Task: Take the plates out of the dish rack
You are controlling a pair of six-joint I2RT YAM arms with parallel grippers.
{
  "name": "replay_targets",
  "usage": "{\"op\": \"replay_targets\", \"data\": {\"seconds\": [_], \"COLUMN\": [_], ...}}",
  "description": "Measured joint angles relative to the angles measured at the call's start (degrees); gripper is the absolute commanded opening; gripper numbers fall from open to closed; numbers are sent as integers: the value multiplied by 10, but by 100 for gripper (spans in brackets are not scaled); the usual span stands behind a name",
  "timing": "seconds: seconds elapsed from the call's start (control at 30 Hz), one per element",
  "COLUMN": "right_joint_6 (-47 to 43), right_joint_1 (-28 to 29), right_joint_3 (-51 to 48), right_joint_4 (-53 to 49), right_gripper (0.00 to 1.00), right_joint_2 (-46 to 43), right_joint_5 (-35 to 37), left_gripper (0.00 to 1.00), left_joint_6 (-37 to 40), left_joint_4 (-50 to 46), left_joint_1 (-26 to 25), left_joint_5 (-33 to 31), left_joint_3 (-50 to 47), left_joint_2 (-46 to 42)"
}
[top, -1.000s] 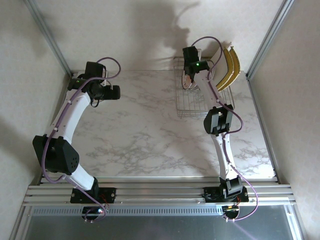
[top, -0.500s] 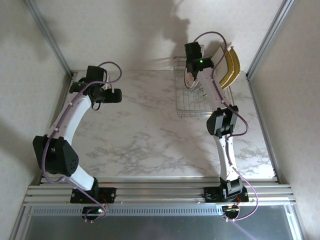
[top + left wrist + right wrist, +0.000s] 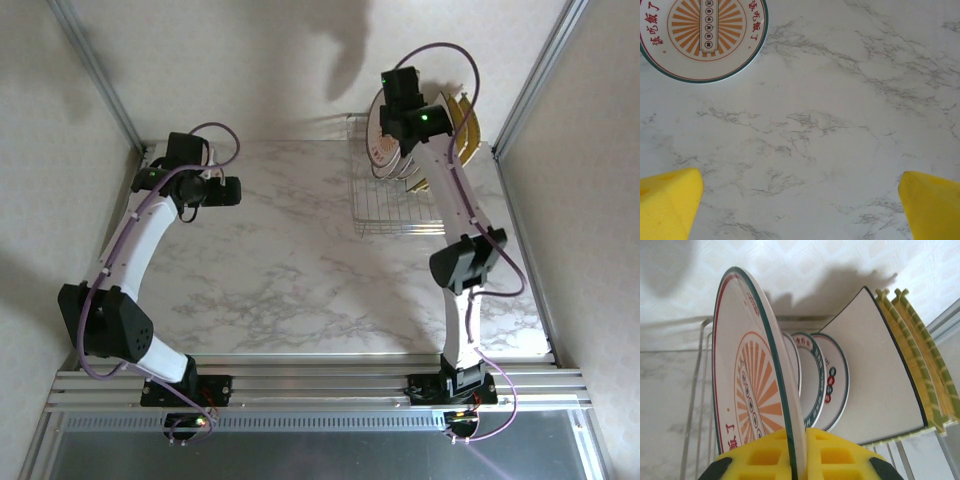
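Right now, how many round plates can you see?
5 round plates: one flat on the table below the left gripper, one upright in the right gripper, three standing in the dish rack behind it. Others may be hidden.

The table point(image 3: 300, 260) has a white marble-look top run through with thin grey veins. A pale, finely textured back wall point(image 3: 250, 70) rises from its far edge, and a soft dark shadow point(image 3: 350, 40) lies on that wall above the far right part of the table. A slanted metal post point(image 3: 95, 70) stands at the far left corner and a second post point(image 3: 540, 75) at the far right corner. Silver slotted rails point(image 3: 320, 385) run along the near edge, with a grey metal panel point(image 3: 320, 455) just outside them.
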Motion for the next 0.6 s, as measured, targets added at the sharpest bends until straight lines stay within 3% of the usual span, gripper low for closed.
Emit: {"op": "replay_targets", "data": {"seconds": [0.13,0.37,0.6], "right_joint_6": [10,87,181], "right_joint_1": [-5,-42,-50], "right_joint_3": [-134,-413,-650], "right_joint_4": [8,116,288], "right_gripper": [0,0,0], "right_joint_2": [-118,-308,-359], "right_joint_5": [-98,-362,-525], "left_gripper": [99,100,100], "left_joint_6": [0,-11,-26], "left_joint_4": [0,5,26], "left_joint_1": [0,0,-3], "left_joint_5": [0,5,51], "left_joint_3": [-5,-45,-65], "left_joint_2": [-8,-35,-38]}}
